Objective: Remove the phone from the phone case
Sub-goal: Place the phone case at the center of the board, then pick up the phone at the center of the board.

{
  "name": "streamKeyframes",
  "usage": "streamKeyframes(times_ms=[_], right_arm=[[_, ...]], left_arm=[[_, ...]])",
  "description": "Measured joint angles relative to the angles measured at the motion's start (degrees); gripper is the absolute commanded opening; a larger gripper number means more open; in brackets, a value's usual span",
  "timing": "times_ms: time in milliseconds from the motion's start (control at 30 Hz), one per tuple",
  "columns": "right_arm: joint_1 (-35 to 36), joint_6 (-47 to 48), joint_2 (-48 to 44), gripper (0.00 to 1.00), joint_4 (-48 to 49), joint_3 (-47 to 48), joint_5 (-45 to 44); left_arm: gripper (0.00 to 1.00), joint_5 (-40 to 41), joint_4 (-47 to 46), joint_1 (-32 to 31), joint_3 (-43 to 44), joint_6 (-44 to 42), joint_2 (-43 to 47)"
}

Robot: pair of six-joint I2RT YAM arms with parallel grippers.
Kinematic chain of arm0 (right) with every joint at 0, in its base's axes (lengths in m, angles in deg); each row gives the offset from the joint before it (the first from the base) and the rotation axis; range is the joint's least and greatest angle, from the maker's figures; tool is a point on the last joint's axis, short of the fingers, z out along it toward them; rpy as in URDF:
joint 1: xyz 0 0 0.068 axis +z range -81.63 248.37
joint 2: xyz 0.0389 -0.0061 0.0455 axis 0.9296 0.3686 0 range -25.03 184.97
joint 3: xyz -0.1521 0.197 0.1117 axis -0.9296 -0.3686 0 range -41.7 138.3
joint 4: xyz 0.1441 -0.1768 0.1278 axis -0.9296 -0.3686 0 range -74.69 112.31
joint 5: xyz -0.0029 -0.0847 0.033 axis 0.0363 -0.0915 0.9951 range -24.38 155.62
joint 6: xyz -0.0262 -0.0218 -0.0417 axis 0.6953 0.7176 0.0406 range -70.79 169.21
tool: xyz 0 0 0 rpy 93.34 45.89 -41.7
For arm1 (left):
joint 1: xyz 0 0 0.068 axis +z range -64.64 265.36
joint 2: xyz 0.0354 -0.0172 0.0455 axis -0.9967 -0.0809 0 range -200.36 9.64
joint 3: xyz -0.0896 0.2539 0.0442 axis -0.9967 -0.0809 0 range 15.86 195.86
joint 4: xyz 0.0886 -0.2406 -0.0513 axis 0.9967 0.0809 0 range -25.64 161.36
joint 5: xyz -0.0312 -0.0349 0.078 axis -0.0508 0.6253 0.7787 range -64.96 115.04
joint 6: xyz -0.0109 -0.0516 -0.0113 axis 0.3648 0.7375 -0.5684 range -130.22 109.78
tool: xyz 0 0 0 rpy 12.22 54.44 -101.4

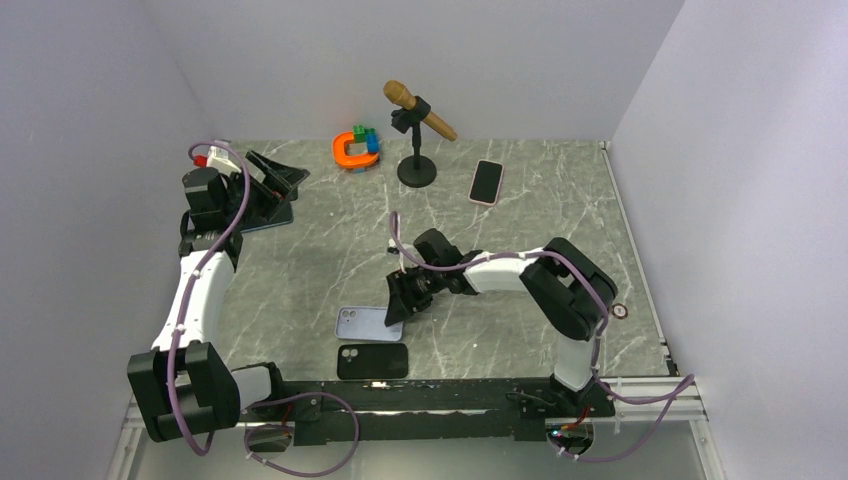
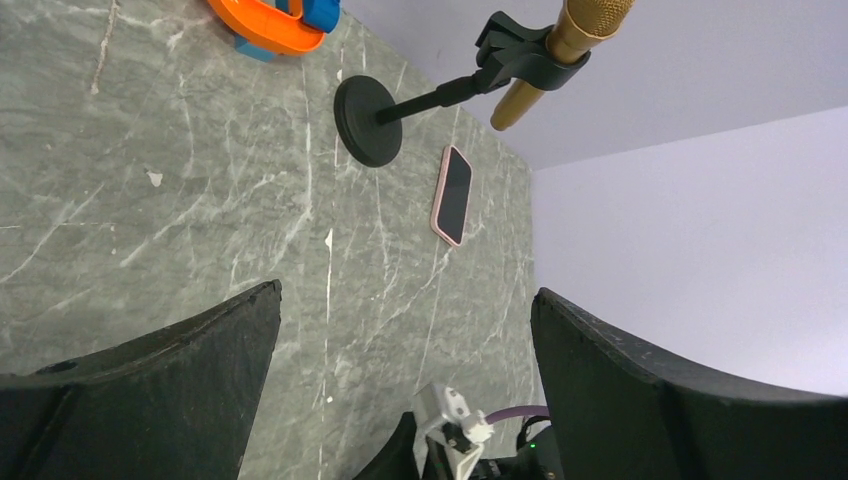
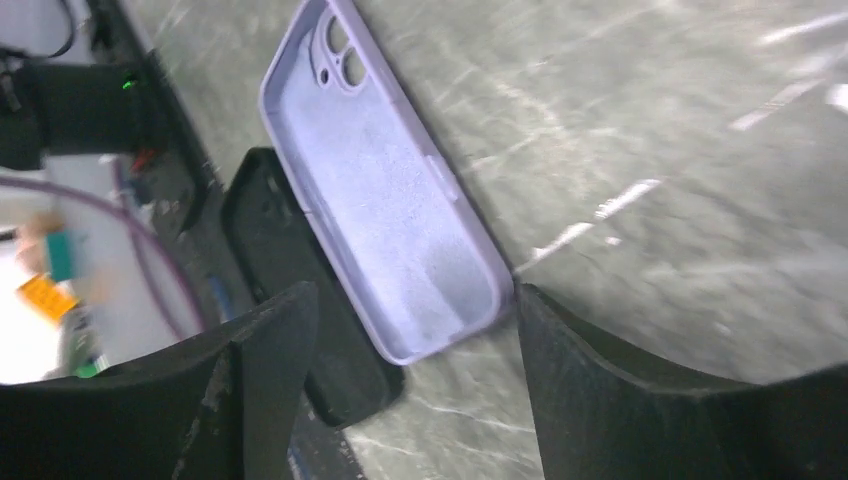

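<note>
**Case lies empty, another empty case beside it**

The right gripper (image 1: 404, 299) hovers low over the right end of the lavender case (image 3: 385, 200), jaws spread wide and gripping nothing. The case sits hollow side up with its camera cut-out showing, and it is empty. An empty black case (image 3: 285, 290) lies flat just beside it, on the near side, with a sliver of table between them in the top view. That pair doesn't read like the job done. Far left, the left gripper (image 2: 405, 300) sits clear of the action, fingers wide, holding nothing. A pink-cased phone (image 1: 487, 182) rests far back by the mic stand (image 1: 416, 165).
</note>
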Motion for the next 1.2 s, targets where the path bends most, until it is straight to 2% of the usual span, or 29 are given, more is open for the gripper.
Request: streamKeyframes(times_ms=[133, 267, 367, 467, 567, 700, 933, 1200], right_arm=[[0.13, -1.95, -5.18, 0.99, -0.66, -2.36, -12.24], [-0.61, -7.56, -11.41, 1.0, -5.64, -4.31, -30.49], [-3.85, -13.84, -14.75, 1.0, -8.85, -4.28, -42.49], [-8.59, -18.84, -15.21, 1.0, -11.39, -3.43, -50.45], [-13.94, -22.34, -11.87, 1.0, -16.15, 1.6, -55.82], [-18.88, -22.53, -1.27, 1.0, -21.05, 14.67, -58.77], [-22.49, -13.46, 15.8, 1.0, -26.58, 34.4, -59.14], [-25.35, -9.94, 26.16, 1.0, -34.51, 49.64, -58.66]], left_arm=[[0.97, -0.39, 0.0, 0.22, 0.0, 0.0, 0.07], [0.97, -0.35, 0.17, 1.05, -0.02, -0.04, 0.48], [0.97, -0.33, 0.28, 1.9, -0.02, -0.09, 1.25], [0.97, -0.39, 0.24, 2.64, -0.04, -0.02, 1.97], [0.97, -0.85, -0.35, 3.04, -0.61, 0.2, 2.34], [0.97, -1.53, -0.63, 3.37, -1.36, 0.66, 2.43], [0.97, -2.54, -1.77, 4.04, -2.99, 2.27, 2.43], [0.96, -4.28, -4.98, 5.18, -4.83, 5.14, 2.43]])
